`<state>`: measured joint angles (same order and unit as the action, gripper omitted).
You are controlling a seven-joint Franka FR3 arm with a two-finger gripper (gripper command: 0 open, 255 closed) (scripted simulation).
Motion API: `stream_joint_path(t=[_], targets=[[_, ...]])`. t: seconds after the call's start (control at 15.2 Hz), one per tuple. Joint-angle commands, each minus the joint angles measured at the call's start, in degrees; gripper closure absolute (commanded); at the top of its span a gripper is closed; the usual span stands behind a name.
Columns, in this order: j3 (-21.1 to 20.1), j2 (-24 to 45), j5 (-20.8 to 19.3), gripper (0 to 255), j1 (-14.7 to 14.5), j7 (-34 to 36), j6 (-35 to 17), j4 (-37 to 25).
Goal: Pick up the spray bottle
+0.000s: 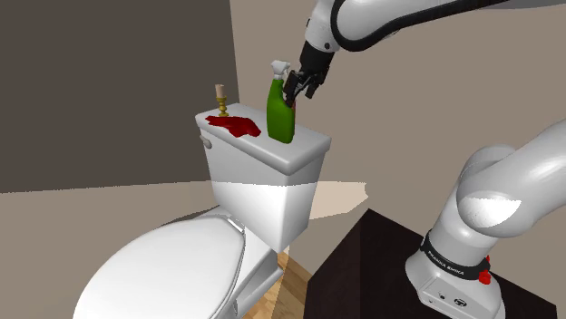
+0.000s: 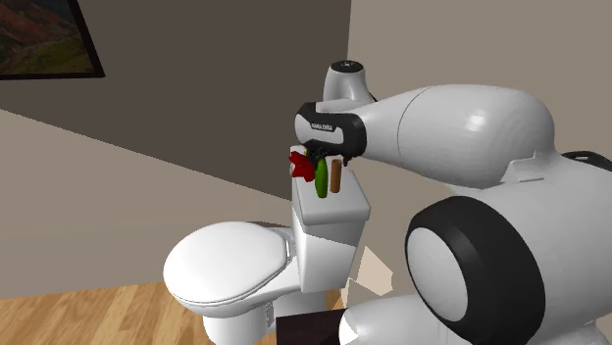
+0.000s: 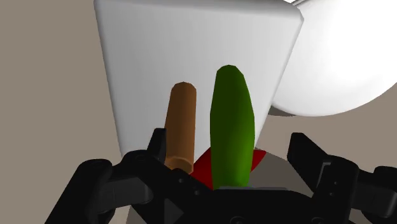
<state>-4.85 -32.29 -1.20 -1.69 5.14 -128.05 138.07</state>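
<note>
Bright, uneven light, with soft gleams on the white arm (image 1: 508, 195).

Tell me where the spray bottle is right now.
The green spray bottle stands upright on the toilet tank lid, just right of the red cloth in the shoulder view, with the open pincer beside its neck.
</note>
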Motion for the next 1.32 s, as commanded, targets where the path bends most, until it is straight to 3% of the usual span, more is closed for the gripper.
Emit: stream_joint_path(t=[0.0,0.53,0.73,0.79,1.25], targets=[[-0.9,2.8,0.2,0,0.2,2.0,-5.7,-0.2],[-1.7,5.7,0.0,0,0.4,3.5,-13.8,3.7],[-1.8,5.8,0.0,0,0.4,3.5,-14.3,4.1],[-1.8,5.9,-0.1,255,0.4,3.6,-14.3,4.0],[-1.8,5.9,-0.1,255,0.4,3.6,-14.2,4.0]])
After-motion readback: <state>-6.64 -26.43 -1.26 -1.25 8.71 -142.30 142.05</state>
